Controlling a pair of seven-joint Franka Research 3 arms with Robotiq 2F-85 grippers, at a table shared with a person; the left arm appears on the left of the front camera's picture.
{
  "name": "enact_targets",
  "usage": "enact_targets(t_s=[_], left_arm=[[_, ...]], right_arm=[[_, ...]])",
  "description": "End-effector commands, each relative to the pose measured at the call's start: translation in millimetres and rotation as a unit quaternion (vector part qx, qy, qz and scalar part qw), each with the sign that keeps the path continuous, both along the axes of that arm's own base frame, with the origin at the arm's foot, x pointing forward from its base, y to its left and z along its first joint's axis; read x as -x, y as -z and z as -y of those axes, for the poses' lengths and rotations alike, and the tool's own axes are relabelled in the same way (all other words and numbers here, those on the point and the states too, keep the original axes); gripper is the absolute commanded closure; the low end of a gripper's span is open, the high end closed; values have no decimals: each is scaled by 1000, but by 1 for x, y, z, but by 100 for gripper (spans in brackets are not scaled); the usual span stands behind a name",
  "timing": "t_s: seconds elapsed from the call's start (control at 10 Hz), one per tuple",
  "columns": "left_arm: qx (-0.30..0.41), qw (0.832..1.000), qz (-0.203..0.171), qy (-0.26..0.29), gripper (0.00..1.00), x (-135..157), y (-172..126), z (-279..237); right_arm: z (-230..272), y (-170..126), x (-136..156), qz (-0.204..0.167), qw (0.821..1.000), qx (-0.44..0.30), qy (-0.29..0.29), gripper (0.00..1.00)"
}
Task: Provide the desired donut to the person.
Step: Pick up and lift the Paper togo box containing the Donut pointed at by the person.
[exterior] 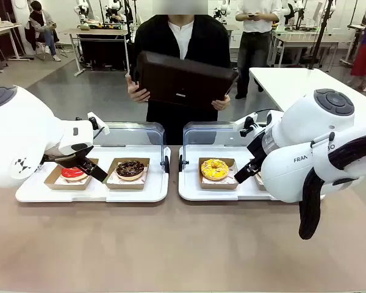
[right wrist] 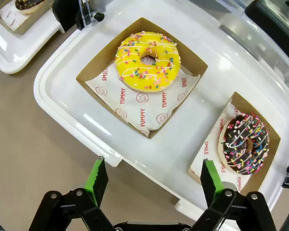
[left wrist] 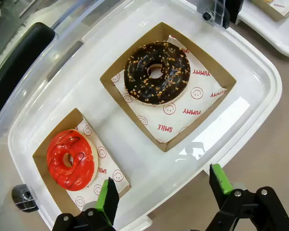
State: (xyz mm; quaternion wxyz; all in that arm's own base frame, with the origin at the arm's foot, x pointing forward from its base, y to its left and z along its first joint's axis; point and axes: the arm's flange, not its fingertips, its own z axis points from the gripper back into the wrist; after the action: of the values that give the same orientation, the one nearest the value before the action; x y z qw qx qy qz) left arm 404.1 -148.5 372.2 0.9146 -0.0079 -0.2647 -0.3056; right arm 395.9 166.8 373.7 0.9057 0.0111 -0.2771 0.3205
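The person (exterior: 180,36) in black stands across the table, both hands holding a dark brown tray (exterior: 186,79) tilted against the chest. On the left white tray (exterior: 91,192) sit a red donut (exterior: 73,173) (left wrist: 71,159) and a chocolate nut donut (exterior: 130,169) (left wrist: 157,72), each in a brown card box. The right white tray (exterior: 195,192) carries a yellow sprinkled donut (exterior: 214,169) (right wrist: 148,61) and a chocolate sprinkled donut (right wrist: 244,143). My left gripper (exterior: 88,168) (left wrist: 164,186) hovers open over the left tray's near edge. My right gripper (exterior: 247,172) (right wrist: 153,175) hangs open above the right tray's near edge. Both grippers hold nothing.
Clear hinged lids (exterior: 134,133) stand raised behind both trays, between the donuts and the person. The brown tabletop (exterior: 171,244) spreads wide in front of the trays. A white table (exterior: 293,79) stands behind at the right, and other people are farther back.
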Motion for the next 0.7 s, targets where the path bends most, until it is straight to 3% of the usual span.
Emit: enact_targets(t_s=[0.0,0.6], left_arm=[[0,1000,0,0,0,0,0,0],[0,1000,0,0,0,0,0,0]], right_arm=[[0,0,0,0,1000,0,0,0],[0,0,0,0,1000,0,0,0]])
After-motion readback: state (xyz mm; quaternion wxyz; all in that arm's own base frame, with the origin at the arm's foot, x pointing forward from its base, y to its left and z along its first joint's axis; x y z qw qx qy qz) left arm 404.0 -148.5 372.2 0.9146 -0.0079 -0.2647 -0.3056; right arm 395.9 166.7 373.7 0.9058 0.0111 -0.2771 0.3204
